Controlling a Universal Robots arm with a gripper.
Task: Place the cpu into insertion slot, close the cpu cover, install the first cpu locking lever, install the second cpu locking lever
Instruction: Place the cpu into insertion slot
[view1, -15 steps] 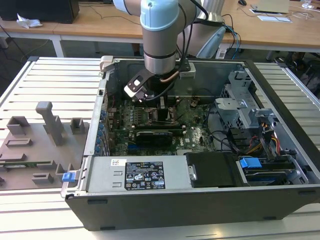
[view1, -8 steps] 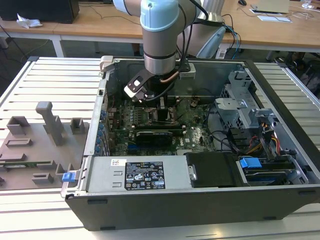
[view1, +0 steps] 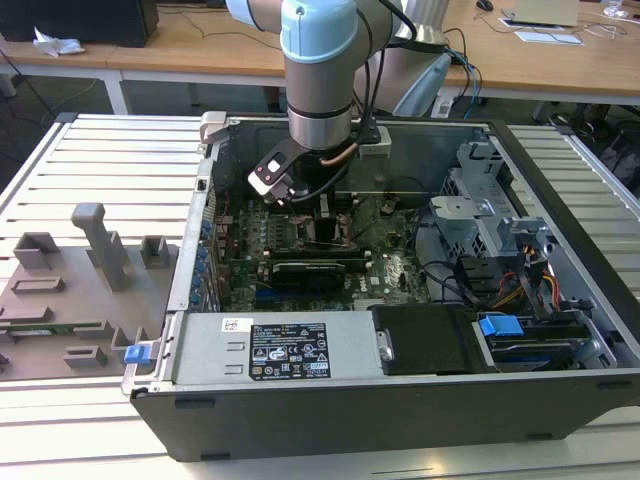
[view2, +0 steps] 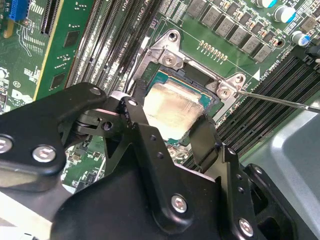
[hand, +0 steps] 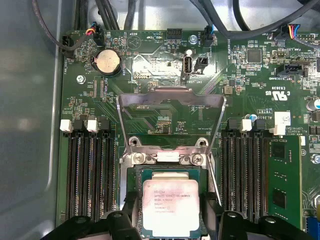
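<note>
Gripping the cpu (hand: 171, 206) at the insertion slot (hand: 165, 159) inside an open computer case (view1: 400, 400).

Pinched by two opposite edges between the narrowed fingers of the gripper (view2: 169, 120), lying flat within the slot's silvery rim; seemingly seated or nearly so, not yet released. Left to do: shutting the cpu cover (hand: 170, 95), now raised open, and fastening both locking levers, with one thin lever (view2: 280, 100) jutting sideways in the second wrist view. Under the case, a pale slatted metal table (view1: 110, 170), with a grey fixture plate (view1: 60, 300) at the exterior view's left; beyond, wooden desks (view1: 180, 45).
</note>
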